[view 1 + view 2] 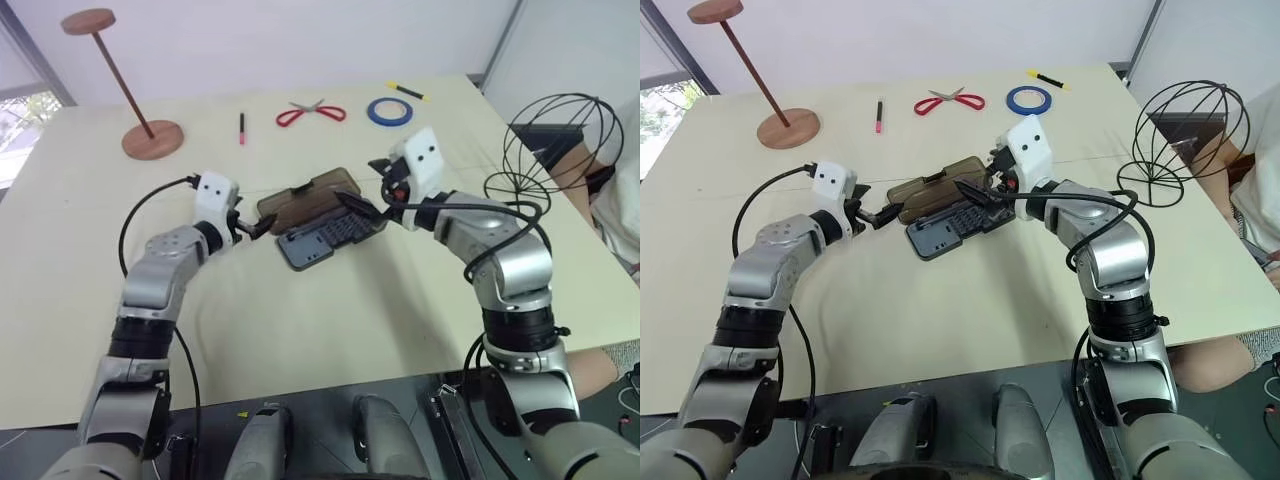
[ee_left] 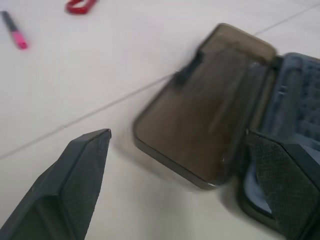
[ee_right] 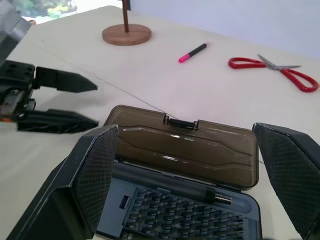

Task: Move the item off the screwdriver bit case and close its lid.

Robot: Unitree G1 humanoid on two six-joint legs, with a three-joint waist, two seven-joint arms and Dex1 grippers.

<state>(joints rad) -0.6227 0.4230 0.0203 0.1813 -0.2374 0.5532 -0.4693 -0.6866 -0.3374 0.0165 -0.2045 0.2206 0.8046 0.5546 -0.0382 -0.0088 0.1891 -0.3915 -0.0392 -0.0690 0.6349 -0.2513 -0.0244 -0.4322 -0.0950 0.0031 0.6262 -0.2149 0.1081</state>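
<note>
Fig.: lid-closing stage. Screwdriver bit case (image 1: pixel 958 222) lies open mid-worktop (image 1: pixel 940 300), blue-grey tray w/ rows of bits toward the robot, smoky-brown lid (image 1: pixel 938 193) partly raised on the far side, black latch on its far long edge. Wire globe cage (image 1: pixel 1185 140) stands well apart at the worktop's right edge, so that part of the task looks done. Left tool (image 1: pixel 876 215) is released, fingers spread, tips just beside the lid's left end. Right tool (image 1: pixel 978 192) is likewise spread wide, over the case's right part; neither grasps anything.

Risks (judged): a push on one end only could spin or slide the light case instead of folding the lid; a finger left over the tray could get pinched; a lid lowered but not pressed may stay unlatched.

Also on worktop: pink marker (image 1: pixel 879 115), red scissors (image 1: pixel 950 100), blue tape roll (image 1: pixel 1026 99), wooden stand (image 1: pixel 788 127).

Writing/brands: none legible.
</note>
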